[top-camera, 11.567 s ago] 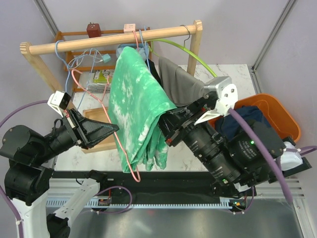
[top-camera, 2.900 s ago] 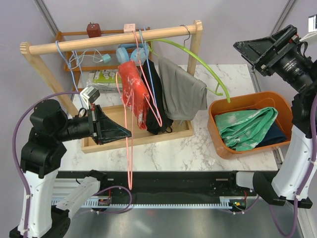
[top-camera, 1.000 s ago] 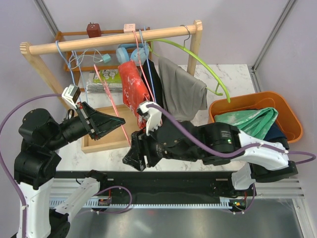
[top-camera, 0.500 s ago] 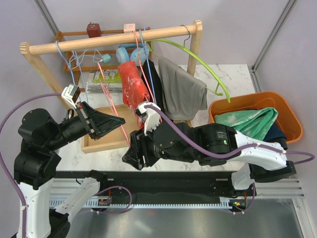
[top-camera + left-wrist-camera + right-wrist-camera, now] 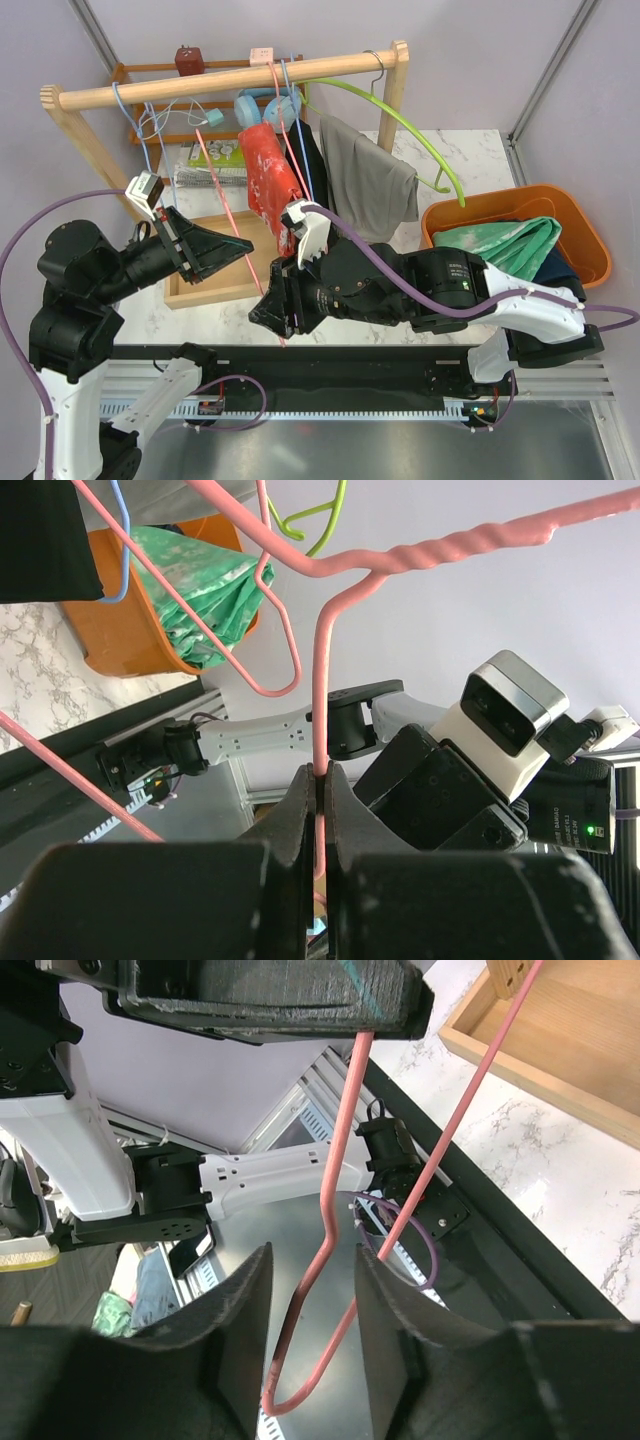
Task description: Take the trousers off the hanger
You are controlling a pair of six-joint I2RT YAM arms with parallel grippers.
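Near centre, the left gripper (image 5: pixel 320 772) pinches the bare pink wire hanger (image 5: pixel 322 680); the right gripper (image 5: pixel 312 1270) gapes around it, probably clamping next.

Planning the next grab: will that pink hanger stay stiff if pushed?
Probably flexes: the pink hanger is thin wire, pinched in the left gripper. Likely light and apt to swing; its lower end hangs free inside the open right gripper.
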